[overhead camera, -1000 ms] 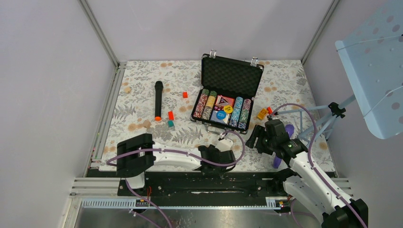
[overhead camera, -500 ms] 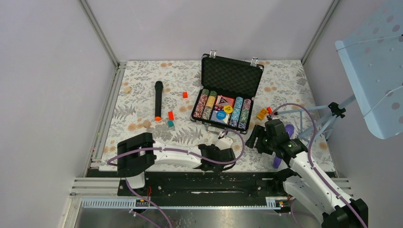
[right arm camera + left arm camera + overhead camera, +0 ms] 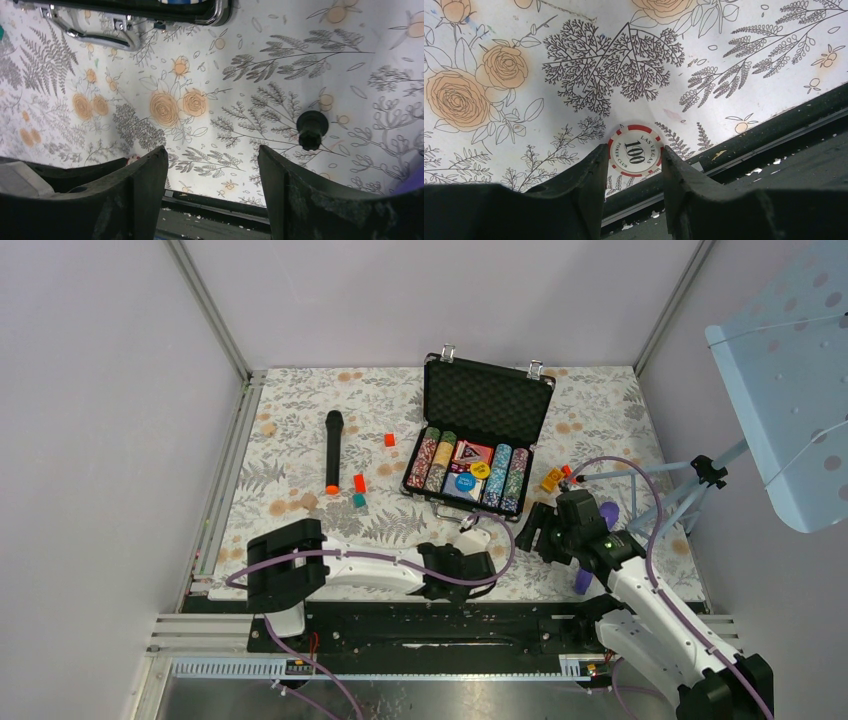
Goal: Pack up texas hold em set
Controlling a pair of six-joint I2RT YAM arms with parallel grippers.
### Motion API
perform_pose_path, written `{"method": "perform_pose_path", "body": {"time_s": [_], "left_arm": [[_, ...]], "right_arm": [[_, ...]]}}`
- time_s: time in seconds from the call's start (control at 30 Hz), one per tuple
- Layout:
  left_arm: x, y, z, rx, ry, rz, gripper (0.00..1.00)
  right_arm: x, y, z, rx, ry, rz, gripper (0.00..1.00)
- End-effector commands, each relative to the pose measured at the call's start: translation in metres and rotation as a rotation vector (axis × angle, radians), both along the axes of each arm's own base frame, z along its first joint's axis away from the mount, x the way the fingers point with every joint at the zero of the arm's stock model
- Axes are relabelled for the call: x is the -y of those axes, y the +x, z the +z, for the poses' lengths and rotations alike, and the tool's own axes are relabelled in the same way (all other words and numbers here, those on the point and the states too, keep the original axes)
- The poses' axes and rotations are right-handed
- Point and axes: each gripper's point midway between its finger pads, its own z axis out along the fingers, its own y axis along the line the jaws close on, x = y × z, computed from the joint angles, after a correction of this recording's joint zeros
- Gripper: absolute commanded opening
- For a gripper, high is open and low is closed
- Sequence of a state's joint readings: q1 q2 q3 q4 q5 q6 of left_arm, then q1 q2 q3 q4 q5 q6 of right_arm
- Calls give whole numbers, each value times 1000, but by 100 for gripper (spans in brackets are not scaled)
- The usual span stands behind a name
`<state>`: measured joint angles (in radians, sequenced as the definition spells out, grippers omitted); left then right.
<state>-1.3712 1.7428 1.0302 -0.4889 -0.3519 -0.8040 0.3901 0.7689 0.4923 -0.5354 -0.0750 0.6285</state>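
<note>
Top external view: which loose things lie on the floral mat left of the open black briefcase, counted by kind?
Black microphone with orange end: 1
Small red blocks: 2
Small teal block: 1
Small tan block: 1
Total: 5

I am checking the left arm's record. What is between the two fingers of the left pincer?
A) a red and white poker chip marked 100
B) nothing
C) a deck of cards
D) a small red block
A: the left wrist view shows a red and white poker chip marked 100 inside the left pincer, which touches it on both sides.
</note>
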Motion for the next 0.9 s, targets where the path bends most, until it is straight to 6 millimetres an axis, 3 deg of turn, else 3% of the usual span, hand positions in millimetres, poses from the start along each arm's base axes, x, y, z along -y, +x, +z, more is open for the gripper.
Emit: {"method": "perform_pose_path", "body": {"time_s": [0.0,0.33,0.87], "left_arm": [[-17,7,-7,5,92,-3,38],[-10,20,12,45,80,-14,38],[-1,28,48,90,20,-6,39]], "right_arm": [[-12,-1,1,-14,42,67,73],[-24,-5,5,-16,76,162,74],[-59,-3,5,-29,177,274,74]]}}
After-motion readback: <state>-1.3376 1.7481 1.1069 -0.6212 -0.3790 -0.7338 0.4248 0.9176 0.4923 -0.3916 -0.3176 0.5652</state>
